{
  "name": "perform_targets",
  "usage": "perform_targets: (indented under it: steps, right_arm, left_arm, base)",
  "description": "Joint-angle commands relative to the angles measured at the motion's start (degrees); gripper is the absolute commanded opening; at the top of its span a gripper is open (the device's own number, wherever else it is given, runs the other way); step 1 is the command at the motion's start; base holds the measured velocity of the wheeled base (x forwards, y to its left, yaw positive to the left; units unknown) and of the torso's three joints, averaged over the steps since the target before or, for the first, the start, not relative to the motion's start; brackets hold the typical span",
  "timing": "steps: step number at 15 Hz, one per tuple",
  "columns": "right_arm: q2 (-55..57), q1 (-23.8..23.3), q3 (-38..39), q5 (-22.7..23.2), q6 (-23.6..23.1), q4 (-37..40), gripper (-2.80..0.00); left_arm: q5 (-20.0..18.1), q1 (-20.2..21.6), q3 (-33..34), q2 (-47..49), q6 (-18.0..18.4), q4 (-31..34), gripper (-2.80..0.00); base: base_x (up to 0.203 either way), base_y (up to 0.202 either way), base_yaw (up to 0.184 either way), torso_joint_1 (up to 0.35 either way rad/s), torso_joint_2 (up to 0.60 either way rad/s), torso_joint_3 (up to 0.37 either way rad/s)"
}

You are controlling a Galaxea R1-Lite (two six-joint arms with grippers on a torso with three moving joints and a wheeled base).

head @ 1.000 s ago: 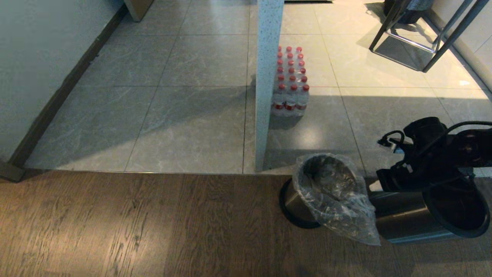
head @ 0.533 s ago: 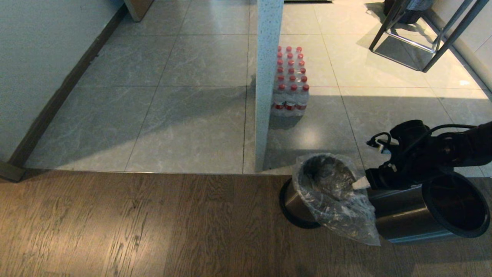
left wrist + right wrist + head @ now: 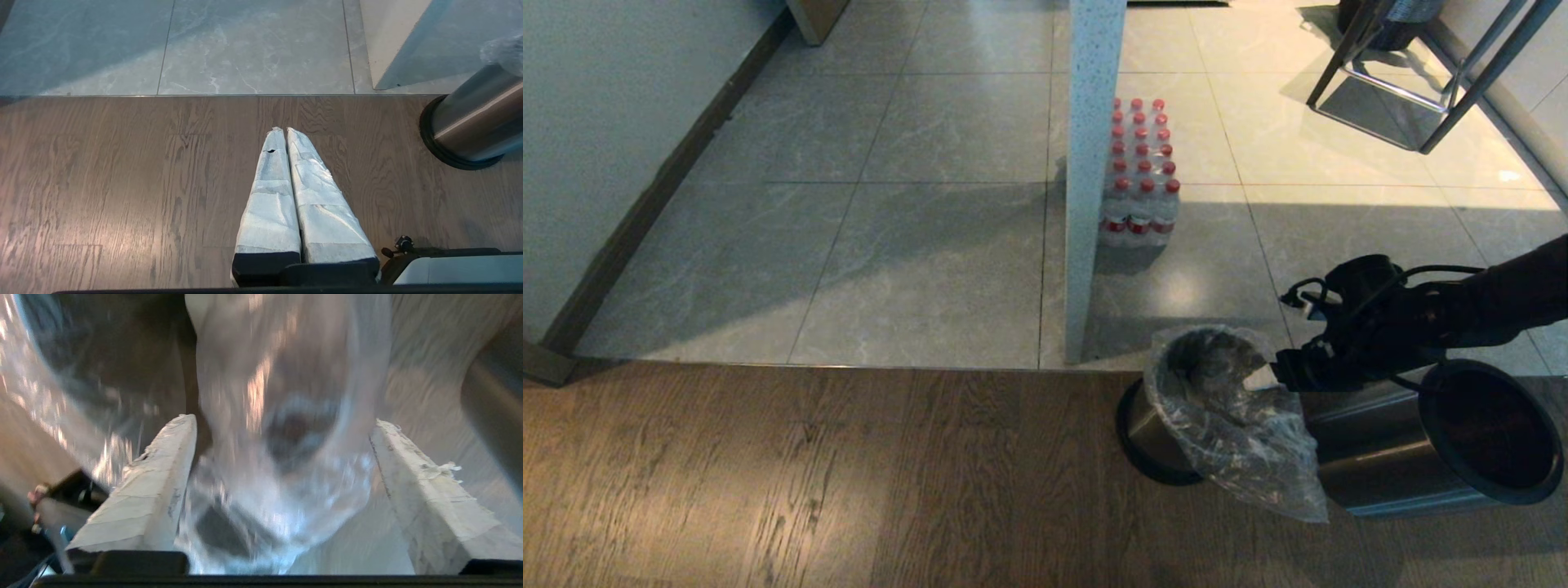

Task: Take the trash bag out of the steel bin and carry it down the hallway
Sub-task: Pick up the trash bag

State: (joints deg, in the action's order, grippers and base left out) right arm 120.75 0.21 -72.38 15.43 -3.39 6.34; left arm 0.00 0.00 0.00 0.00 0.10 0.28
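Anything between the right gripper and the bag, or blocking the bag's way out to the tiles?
Nothing between them: the right gripper, open, is at the bag's rim, plastic between its fingers. Beyond the bin, a white pillar and a bottle pack stand on the tiles; both sides look passable.

Steel bin upright at the edge of the wood floor, its mouth lined by the trash bag; a second bin stands upright a little apart from it, blocking the right flank. Speckled pillar stands just behind, bottle pack beside that. Right hand, fingers spread, at the rim from above; left flank open
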Motion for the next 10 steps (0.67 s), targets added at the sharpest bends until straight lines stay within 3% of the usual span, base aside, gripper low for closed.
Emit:
perform_targets:
  steps: [1, 10]
  right_arm:
    - [1.5, 0.3, -0.2, 0.0, 0.5, -2.9, -2.80]
    - [-0.9, 0.8, 0.0, -0.5, -0.5, -2.9, -2.80]
  left_arm:
    - [0.0, 0.0, 0.0, 0.0, 0.0, 0.0, -2.80]
    - [0.0, 0.0, 0.0, 0.0, 0.0, 0.0, -2.80]
  base:
    - [0.000, 0.000, 0.000, 0.000, 0.00, 0.000]
    - [0.000, 0.000, 0.000, 0.000, 0.00, 0.000]
